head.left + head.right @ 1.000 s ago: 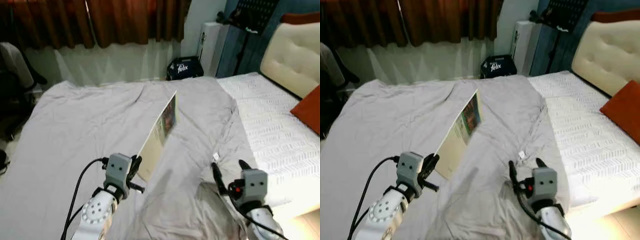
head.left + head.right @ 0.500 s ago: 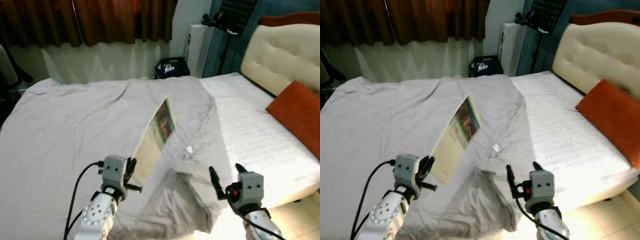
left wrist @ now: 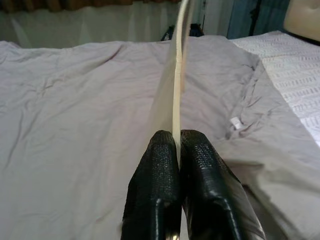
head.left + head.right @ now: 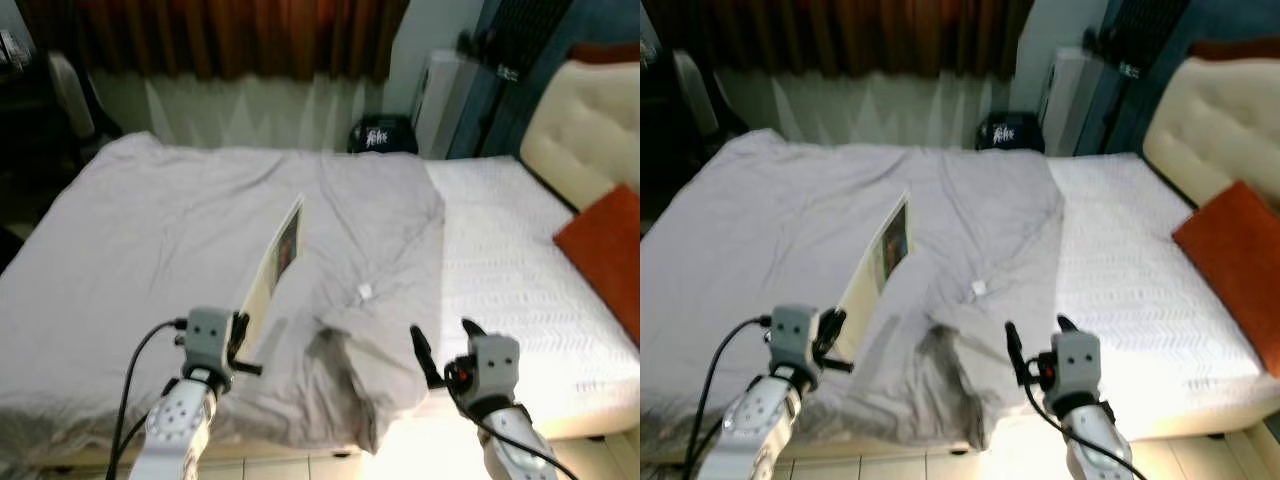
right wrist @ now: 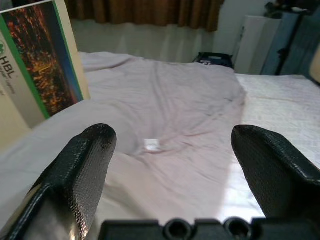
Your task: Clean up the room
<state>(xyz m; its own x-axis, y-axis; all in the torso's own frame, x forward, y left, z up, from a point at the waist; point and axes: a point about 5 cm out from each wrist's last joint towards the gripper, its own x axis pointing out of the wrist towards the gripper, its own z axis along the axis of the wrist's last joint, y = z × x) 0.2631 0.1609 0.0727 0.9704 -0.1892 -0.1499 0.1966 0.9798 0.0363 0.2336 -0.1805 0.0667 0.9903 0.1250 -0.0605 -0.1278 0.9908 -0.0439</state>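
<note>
A thin cream-coloured booklet [image 4: 272, 262] with a dark picture on its cover stands on edge above the grey bedspread [image 4: 180, 220]. My left gripper [image 4: 238, 345] is shut on its lower end, and its black fingers [image 3: 159, 185] pinch the booklet's edge [image 3: 176, 95]. My right gripper [image 4: 444, 348] hangs open over the bed's near edge with nothing between its fingers [image 5: 82, 160]. From the right wrist the booklet's cover [image 5: 42, 65] shows a green band and the letters HBL.
The bedspread's near corner [image 4: 340, 400] is folded over, leaving the white mattress [image 4: 520, 250] bare on the right. An orange cushion [image 4: 605, 250] leans by the cream headboard [image 4: 585, 125]. A dark bag [image 4: 385, 135], a white unit [image 4: 440, 90] and brown curtains [image 4: 220, 40] stand beyond the bed.
The whole view has shifted, so the camera has moved, backing off from the bed. My left gripper still holds the booklet; my right gripper stays open.
</note>
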